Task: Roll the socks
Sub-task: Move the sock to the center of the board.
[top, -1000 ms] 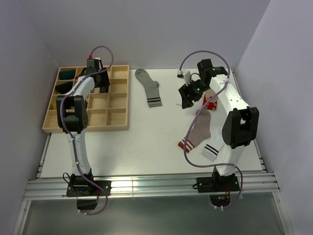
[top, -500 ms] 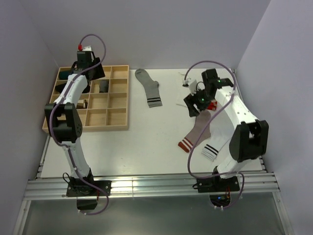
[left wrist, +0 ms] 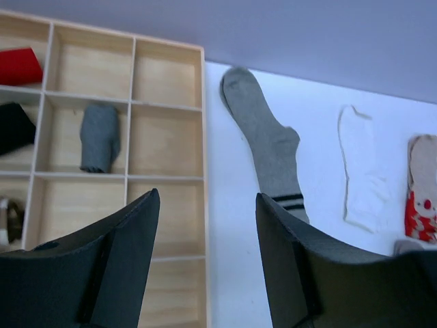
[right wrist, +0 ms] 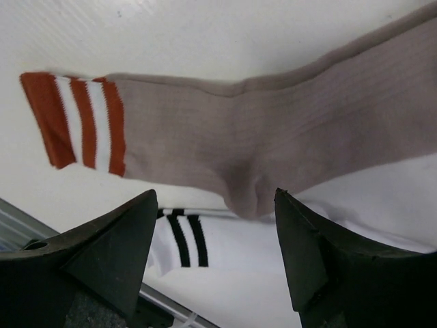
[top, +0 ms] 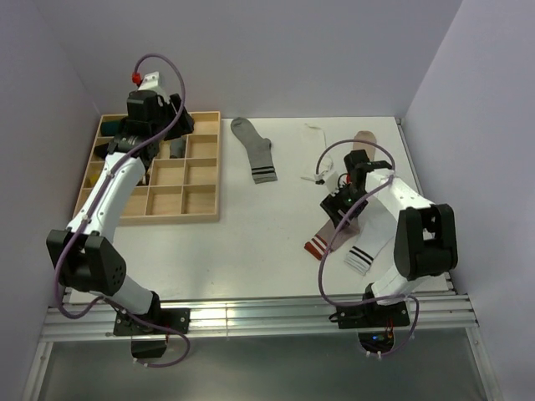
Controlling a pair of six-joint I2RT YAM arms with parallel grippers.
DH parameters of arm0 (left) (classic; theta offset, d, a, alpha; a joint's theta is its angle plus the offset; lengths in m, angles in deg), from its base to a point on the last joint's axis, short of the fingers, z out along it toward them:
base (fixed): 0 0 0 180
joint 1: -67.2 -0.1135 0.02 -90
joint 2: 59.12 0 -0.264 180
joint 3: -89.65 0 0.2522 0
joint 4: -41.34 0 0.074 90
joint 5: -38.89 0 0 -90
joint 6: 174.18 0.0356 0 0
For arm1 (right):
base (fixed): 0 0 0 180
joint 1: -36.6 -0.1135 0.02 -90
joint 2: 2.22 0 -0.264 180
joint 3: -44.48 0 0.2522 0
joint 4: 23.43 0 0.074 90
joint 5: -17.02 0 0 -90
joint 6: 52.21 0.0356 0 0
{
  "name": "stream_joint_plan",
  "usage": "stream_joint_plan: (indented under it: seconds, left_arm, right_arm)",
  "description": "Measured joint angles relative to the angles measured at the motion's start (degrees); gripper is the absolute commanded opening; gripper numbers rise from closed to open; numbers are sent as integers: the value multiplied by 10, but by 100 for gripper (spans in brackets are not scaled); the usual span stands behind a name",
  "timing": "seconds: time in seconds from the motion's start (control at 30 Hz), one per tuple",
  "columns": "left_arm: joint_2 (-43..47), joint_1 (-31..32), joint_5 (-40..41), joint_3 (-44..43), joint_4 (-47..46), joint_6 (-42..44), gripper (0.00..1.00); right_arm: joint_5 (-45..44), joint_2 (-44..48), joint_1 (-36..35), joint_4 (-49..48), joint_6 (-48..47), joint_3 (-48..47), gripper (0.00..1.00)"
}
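My left gripper (top: 178, 127) is open and empty, high over the wooden tray (top: 206, 215); in the left wrist view (left wrist: 206, 198) its fingers frame the tray's right edge (left wrist: 203, 137). A rolled dark grey sock (left wrist: 99, 137) lies in a tray compartment (top: 177, 148). A grey sock with dark cuff stripes (top: 255, 150) lies flat beside the tray (left wrist: 273, 147). My right gripper (top: 336, 205) is open, low over the taupe sock with red-white stripes (right wrist: 239, 137), which overlaps a white sock with black stripes (right wrist: 205, 242). A plain white sock (top: 316, 134) lies at the back.
The tray also holds a red item (left wrist: 20, 66) and a black item (left wrist: 13, 126) in its left compartments. Another taupe sock with a red pattern (top: 361, 140) lies at the back right. Purple-grey walls close in the table on three sides.
My left gripper has drawn up and back from the tray, leaving the rolled grey sock in its compartment. My right gripper has moved from the back down towards the taupe striped sock.
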Motion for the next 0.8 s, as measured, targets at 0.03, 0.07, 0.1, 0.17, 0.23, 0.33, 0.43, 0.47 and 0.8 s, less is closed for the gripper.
stream_joint_plan:
  seconds: [0.03,0.07,0.1,0.17,0.23,0.33,0.43,0.47,0.8]
  left_arm:
    - [8,2,-5,13,0,-5,64]
    - [16,4,-8,24,0,-10,64]
    - [22,7,-10,33,0,-14,64]
    - [31,17,-14,42,0,-19,64]
    - [42,31,-19,48,0,-24,64]
    - [61,48,-23,57,-2,-28,64]
    - [80,62,-24,66,-4,-30,64]
    - [84,65,-24,68,-4,-31,64]
    - [110,73,-23,70,16,-31,65]
  right_arm:
    - [-1,-12,0,-5,0,0,77]
    - [-3,-27,0,-10,-1,-1,77]
    - [-7,-41,-1,-15,0,-1,77]
    - [-14,-63,-2,-24,0,-1,77]
    - [-23,-83,-4,-32,0,-1,77]
    - [-33,-103,-11,-39,0,-1,77]
    - [-51,-113,-29,-40,2,-11,77]
    - [-58,-116,-35,-40,3,-14,76]
    - [-105,-163,-146,-32,45,-67,76]
